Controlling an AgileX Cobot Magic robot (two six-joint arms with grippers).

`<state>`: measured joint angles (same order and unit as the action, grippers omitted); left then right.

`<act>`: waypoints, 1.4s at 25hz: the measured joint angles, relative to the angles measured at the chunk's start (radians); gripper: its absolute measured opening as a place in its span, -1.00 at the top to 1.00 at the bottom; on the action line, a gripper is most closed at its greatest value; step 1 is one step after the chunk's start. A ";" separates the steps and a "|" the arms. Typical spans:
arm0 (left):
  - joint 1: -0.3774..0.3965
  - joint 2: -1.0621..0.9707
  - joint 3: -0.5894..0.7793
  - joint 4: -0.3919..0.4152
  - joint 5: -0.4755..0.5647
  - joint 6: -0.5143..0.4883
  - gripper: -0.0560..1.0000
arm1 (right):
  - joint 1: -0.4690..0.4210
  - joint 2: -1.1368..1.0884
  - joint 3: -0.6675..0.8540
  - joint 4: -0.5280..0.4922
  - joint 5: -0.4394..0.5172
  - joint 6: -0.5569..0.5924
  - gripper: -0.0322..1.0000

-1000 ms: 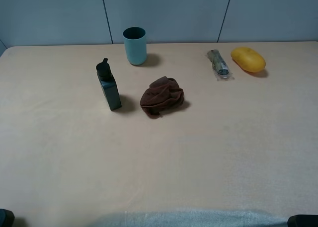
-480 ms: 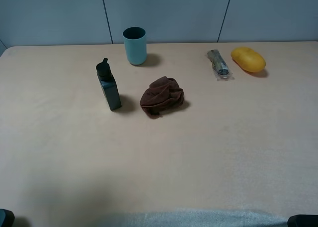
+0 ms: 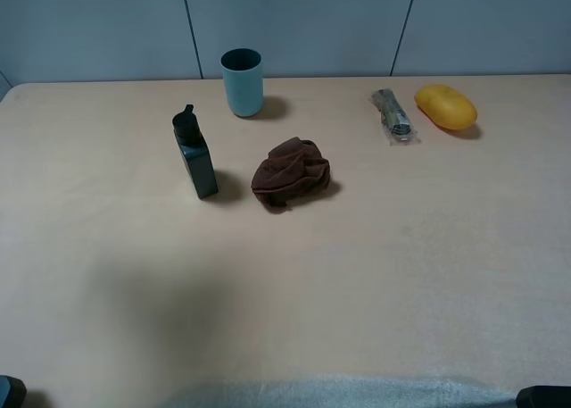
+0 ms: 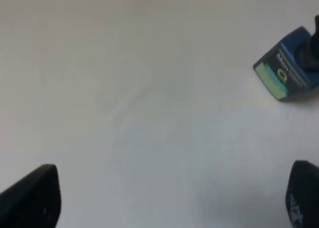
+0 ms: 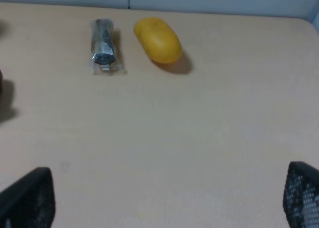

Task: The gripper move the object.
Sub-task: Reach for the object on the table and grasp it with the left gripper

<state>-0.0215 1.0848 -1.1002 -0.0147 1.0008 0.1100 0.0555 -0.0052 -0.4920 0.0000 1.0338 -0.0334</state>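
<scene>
The light blue-teal cup (image 3: 242, 82) stands upright at the back of the table, left of the middle, with nothing near its rim. My left gripper (image 4: 167, 203) is open and empty, its two dark fingertips (image 4: 30, 198) wide apart over a pale blurred surface; the cup does not show in that view. My right gripper (image 5: 164, 200) is open and empty over the right side of the table, also far from the cup. Only dark bits of the arms show in the exterior view's bottom corners.
A dark green flat bottle (image 3: 195, 154) stands in front of the cup, with a crumpled brown cloth (image 3: 291, 173) to its right. A wrapped dark item (image 3: 393, 115) (image 5: 103, 46) and a yellow fruit (image 3: 445, 106) (image 5: 158, 40) lie at the back right. The flat bottle shows in the left wrist view.
A faint shadow has spread over the front left of the table. The cup and the other objects have not moved.
</scene>
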 joint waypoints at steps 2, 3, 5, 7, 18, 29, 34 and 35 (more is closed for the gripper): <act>0.000 0.059 -0.041 -0.023 -0.002 0.021 -0.83 | 0.000 0.000 0.000 0.000 0.000 0.000 -0.41; 0.000 0.083 -0.063 -0.034 -0.003 0.029 -0.83 | 0.000 0.000 0.000 0.000 0.000 0.000 -0.41; -0.003 0.139 -0.107 -0.047 -0.005 0.047 -0.83 | 0.000 0.000 0.000 0.000 0.000 0.000 -0.41; -0.016 0.190 -0.150 -0.052 -0.005 0.057 -0.83 | 0.000 0.000 0.000 0.000 0.000 0.000 -0.41; -0.139 0.484 -0.408 -0.056 -0.006 0.083 -0.83 | 0.000 0.000 0.000 0.000 0.000 0.000 -0.41; -0.246 0.710 -0.611 -0.057 -0.008 0.091 -0.83 | 0.000 0.000 0.000 0.000 0.000 0.000 -0.41; -0.285 0.810 -0.704 -0.058 -0.002 0.103 -0.83 | 0.000 0.000 0.000 0.000 0.000 0.000 -0.41; -0.294 0.829 -0.722 -0.058 0.002 0.104 -0.83 | 0.000 0.000 0.000 0.000 0.000 0.000 -0.41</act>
<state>-0.3159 1.9142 -1.8224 -0.0731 1.0024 0.2135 0.0555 -0.0052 -0.4920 0.0000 1.0338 -0.0331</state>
